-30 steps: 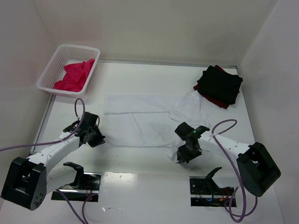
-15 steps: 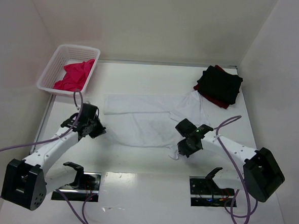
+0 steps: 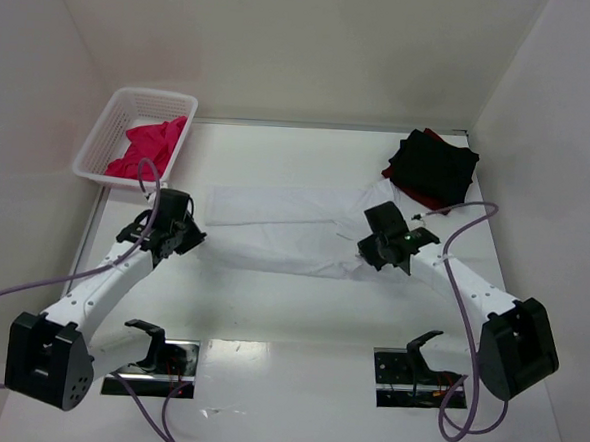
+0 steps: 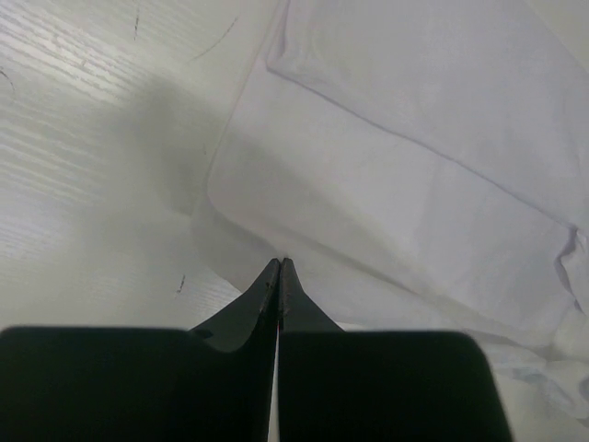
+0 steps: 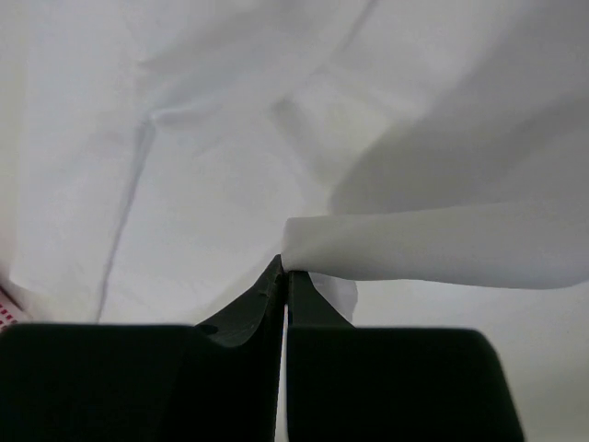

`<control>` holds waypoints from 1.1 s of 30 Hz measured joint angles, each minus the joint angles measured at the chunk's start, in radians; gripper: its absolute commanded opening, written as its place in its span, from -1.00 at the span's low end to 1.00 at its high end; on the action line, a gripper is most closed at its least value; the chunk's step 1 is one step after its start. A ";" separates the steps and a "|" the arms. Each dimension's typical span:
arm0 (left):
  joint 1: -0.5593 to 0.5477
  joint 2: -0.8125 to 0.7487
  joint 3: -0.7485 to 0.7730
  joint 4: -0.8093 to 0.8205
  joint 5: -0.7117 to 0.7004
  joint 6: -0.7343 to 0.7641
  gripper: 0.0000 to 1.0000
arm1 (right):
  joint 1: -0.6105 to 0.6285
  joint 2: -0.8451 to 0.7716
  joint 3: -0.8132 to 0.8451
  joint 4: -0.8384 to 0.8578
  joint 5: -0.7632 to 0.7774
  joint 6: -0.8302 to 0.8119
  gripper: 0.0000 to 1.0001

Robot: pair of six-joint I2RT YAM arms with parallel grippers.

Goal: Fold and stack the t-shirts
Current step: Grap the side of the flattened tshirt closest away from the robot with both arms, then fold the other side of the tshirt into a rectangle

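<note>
A white t-shirt [image 3: 284, 235] lies spread across the middle of the table, its near edge lifted and turned toward the far side. My left gripper [image 3: 192, 237] is shut on the shirt's near left corner; in the left wrist view the cloth [image 4: 396, 138] runs up from the closed tips [image 4: 279, 264]. My right gripper [image 3: 368, 254] is shut on a rolled fold of the same shirt [image 5: 433, 244] at its near right corner, the tips [image 5: 283, 269] pinching it. A folded black t-shirt [image 3: 437, 165] rests on a dark red one [image 3: 420, 198] at the far right.
A white mesh basket [image 3: 152, 94] at the far left holds a bright pink t-shirt [image 3: 147, 144]. White walls close in the table on the left, back and right. Purple cables loop off both arms.
Both grippers moved away from the bases, carrying the white t-shirt's near edge toward the far side. The right gripper closed on the cloth during this.
</note>
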 measured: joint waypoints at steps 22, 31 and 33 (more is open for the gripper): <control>0.068 0.471 0.267 0.156 -0.072 0.046 -1.00 | -0.128 0.384 0.298 0.284 -0.019 -0.225 -1.00; 0.118 0.614 0.309 0.196 -0.065 0.050 -1.00 | -0.151 0.503 0.375 0.307 -0.026 -0.245 -0.96; 0.121 0.633 0.313 0.200 -0.064 0.052 -1.00 | -0.154 0.527 0.402 0.313 -0.027 -0.252 -0.90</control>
